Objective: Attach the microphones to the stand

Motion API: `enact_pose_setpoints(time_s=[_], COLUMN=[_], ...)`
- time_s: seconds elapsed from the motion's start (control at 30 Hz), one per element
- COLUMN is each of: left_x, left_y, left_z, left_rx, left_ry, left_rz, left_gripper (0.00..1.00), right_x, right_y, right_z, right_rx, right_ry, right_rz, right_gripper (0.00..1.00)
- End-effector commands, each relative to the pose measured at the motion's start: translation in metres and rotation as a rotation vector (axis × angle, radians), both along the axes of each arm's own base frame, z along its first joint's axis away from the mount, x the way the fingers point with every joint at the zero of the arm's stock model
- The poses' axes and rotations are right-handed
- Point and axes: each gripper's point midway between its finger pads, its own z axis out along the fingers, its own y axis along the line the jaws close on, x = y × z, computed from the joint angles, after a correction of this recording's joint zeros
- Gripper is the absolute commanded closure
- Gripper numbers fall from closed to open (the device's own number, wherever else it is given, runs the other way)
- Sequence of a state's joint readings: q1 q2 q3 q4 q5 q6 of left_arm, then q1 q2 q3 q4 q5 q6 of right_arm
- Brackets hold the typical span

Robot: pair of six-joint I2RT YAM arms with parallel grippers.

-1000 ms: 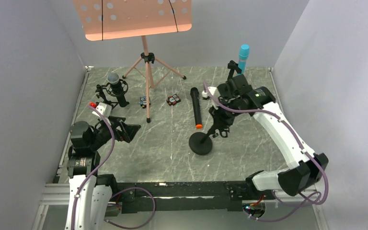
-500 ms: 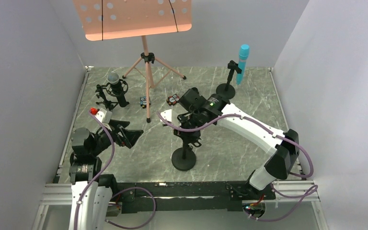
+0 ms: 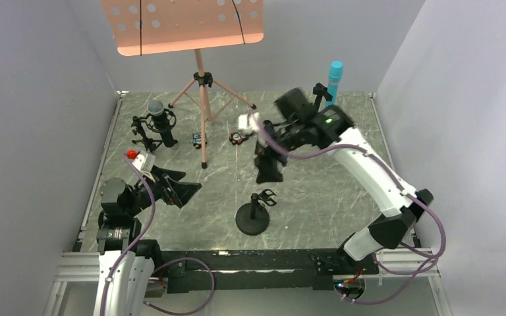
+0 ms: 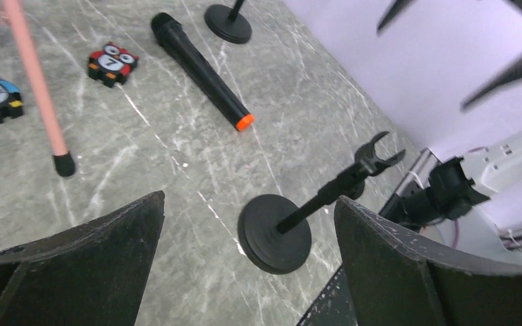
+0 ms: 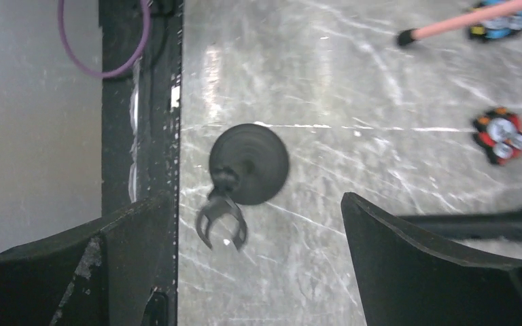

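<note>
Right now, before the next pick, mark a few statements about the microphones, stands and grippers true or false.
1. The blue microphone sits upright in the back stand. True.
2. The orange-tipped microphone is clipped into the near stand. False: it lies flat on the table, and that stand's clip is empty.
3. The left gripper and the right gripper are both open and hold nothing. True.
4. The near stand has tipped over. False: it stands upright on its round base.

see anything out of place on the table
The black microphone with the orange end lies flat on the table, in no holder, while the near stand has an empty clip. The turquoise one and the silver-headed one sit in holders.
</note>
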State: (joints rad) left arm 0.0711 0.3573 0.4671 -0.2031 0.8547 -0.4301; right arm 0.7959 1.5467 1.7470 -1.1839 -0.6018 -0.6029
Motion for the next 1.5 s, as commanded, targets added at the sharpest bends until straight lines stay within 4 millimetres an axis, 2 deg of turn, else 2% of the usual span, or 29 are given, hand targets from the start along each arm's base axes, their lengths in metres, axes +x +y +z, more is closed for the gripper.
enact_pose_setpoints(time_s=[0.0, 0.07, 0.17, 0.23, 0.3, 0.47, 0.63, 0.8, 0.83, 0.9, 1.03, 1.13, 1.27, 1.37, 1.4, 1.47], left_x=[-0.007, -0.013, -0.014, -0.013, -0.011, -0.006, -0.006, -0.009, -0.009, -0.009, -0.007, -0.007, -0.008, -0.009, -0.01, -0.01], left_y=[-0.016, -0.029, -0.044, -0.054, -0.061, -0.064, -0.062, -0.06, -0.06, -0.059, -0.059, -0.059, -0.059, -0.059, -0.058, -0.058], left_z=[0.009, 0.007, 0.001, -0.004, -0.008, -0.014, -0.022, -0.024, -0.025, -0.024, -0.025, -0.026, -0.027, -0.027, -0.027, -0.026], left_rx=[-0.007, 0.009, 0.035, 0.047, 0.05, 0.032, 0.008, 0.012, 0.013, 0.018, 0.024, 0.023, 0.018, 0.019, 0.019, 0.017], left_ry=[-0.027, -0.034, -0.026, -0.003, 0.024, 0.07, 0.1, 0.109, 0.109, 0.106, 0.107, 0.107, 0.107, 0.104, 0.105, 0.105], left_rz=[-0.086, -0.144, -0.183, -0.202, -0.211, -0.172, -0.145, -0.136, -0.135, -0.132, -0.13, -0.131, -0.13, -0.131, -0.131, -0.132], left_gripper=[0.02, 0.02, 0.02, 0.02, 0.02, 0.01, 0.01, 0.01, 0.01, 0.01, 0.01, 0.01, 0.01, 0.01, 0.01, 0.01], right_x=[0.017, 0.043, 0.106, 0.133, 0.158, 0.196, 0.227, 0.238, 0.24, 0.239, 0.237, 0.237, 0.235, 0.233, 0.232, 0.231], right_y=[-0.038, -0.055, -0.082, -0.094, -0.096, -0.096, -0.093, -0.086, -0.083, -0.076, -0.069, -0.073, -0.082, -0.084, -0.084, -0.085], right_z=[0.054, 0.048, 0.027, -0.001, -0.025, -0.101, -0.156, -0.2, -0.202, -0.22, -0.242, -0.252, -0.264, -0.267, -0.267, -0.265], right_rx=[0.186, 0.205, 0.262, 0.311, 0.365, 0.247, 0.104, -0.031, -0.042, -0.109, -0.204, -0.248, -0.292, -0.305, -0.303, -0.289], right_ry=[0.004, 0.001, -0.062, -0.054, -0.05, 0.137, 0.201, 0.166, 0.152, 0.151, 0.149, 0.128, 0.108, 0.113, 0.121, 0.153], right_rz=[-0.064, -0.202, -0.567, -0.76, -0.9, -1.164, -1.311, -1.339, -1.332, -1.312, -1.304, -1.32, -1.326, -1.321, -1.313, -1.31], right_gripper=[0.0, 0.0, 0.0, 0.0, 0.0, 0.03, 0.05, 0.15, 0.17, 0.22, 0.28, 0.31, 0.41, 0.53, 0.6, 0.69])
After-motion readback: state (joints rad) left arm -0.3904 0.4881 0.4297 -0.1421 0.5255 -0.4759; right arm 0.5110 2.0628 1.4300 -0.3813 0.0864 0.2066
